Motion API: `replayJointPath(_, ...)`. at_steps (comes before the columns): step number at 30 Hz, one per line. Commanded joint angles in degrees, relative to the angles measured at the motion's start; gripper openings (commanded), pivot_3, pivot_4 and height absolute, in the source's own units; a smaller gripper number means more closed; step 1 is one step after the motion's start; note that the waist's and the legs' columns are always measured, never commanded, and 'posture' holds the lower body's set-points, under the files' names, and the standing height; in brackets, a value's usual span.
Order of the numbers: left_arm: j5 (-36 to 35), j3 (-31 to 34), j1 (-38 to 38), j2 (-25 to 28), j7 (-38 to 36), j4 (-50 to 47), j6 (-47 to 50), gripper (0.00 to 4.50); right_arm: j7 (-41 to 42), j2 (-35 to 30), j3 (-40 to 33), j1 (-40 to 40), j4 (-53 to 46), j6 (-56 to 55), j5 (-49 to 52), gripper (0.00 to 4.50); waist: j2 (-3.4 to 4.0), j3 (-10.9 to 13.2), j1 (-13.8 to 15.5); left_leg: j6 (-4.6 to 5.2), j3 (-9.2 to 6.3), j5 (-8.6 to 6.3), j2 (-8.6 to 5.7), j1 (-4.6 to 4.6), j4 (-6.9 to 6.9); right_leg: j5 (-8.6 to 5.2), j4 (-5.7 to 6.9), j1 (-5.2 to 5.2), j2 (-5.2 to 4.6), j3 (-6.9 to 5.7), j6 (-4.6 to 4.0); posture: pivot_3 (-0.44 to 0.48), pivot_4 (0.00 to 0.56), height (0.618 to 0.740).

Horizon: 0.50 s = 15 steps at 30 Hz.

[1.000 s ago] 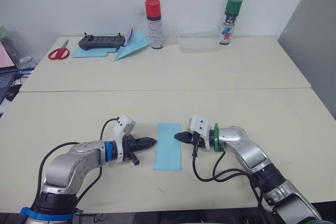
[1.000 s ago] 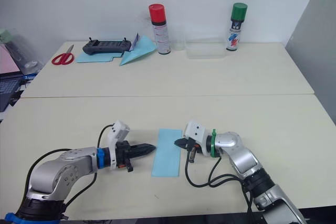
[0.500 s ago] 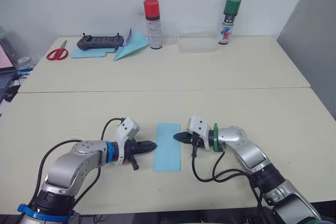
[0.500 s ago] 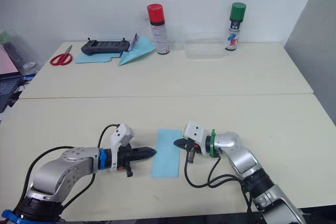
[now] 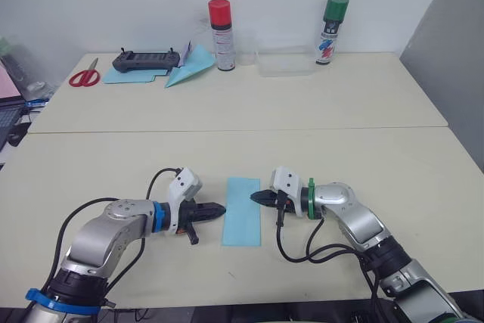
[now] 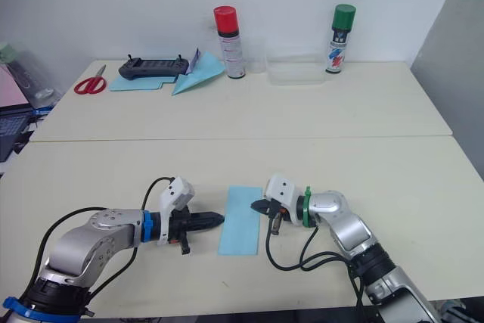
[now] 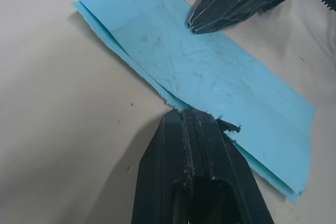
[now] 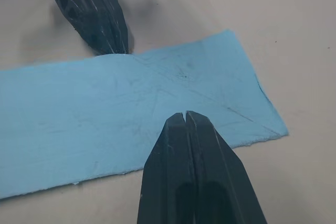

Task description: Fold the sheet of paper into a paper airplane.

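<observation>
The sheet of paper (image 5: 242, 210) lies flat near the front of the counter (image 5: 393, 156), folded lengthwise into a narrow two-layer strip, long axis running from 12 to 6 o'clock. The left gripper (image 5: 215, 209) sits at the strip's 9 o'clock edge with its fingers pressed together, tip at the paper's border; over the last second it has crept a little closer to that edge. The right gripper (image 5: 258, 197) has not moved: fingers likewise closed on nothing, tip resting on the strip at its 3 o'clock edge, towards the far end.

My reading is that only the right tip rests at the long fold, while the left is at the open edge, about to lift the top layer, so the task is at an early stage (only the centre fold looks made; faint diagonal creases show near one end in the wrist views).

Open room is generous: bare counter lies all round the strip, and the front edge is near but not crowding. The scissors (image 5: 83, 76), controller (image 5: 147, 60), paper dart (image 5: 189, 68), two spray cans (image 5: 220, 24) and clear tray (image 5: 285, 60) stand well apart at 12 o'clock, along the wall.
</observation>
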Motion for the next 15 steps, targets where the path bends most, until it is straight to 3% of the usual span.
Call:
replayJointPath(1,-3.79,2.09,-2.13,-1.53,0.13,-0.58,2.8,0.0,-1.16,-0.61,0.62,1.11,1.87,1.82,-2.49,0.02,-0.04,0.0,-0.03,0.0,0.0,0.0,0.0,-0.01,0.01,0.01,0.01,0.0,0.0,-0.01,0.01,0.0,0.15,0.74)
replayJointPath(6,-4.02,1.9,-2.68,-1.21,0.05,-0.57,3.48,0.0,-1.36,-0.6,0.5,1.06,2.16,1.76,-2.47,0.02,-0.04,0.01,-0.15,0.0,-0.01,0.0,0.01,-0.04,-0.02,0.01,0.03,-0.04,0.01,-0.01,0.02,0.0,0.15,0.74)
replayJointPath(15,-6.0,1.78,-4.66,-5.25,2.22,-1.88,4.63,0.0,-2.4,-0.59,-1.57,0.98,0.51,4.55,-1.11,0.02,-0.04,0.01,-0.13,0.0,-0.02,0.0,0.0,-0.03,0.0,0.02,0.06,-0.03,0.02,-0.01,0.03,0.0,0.15,0.74)
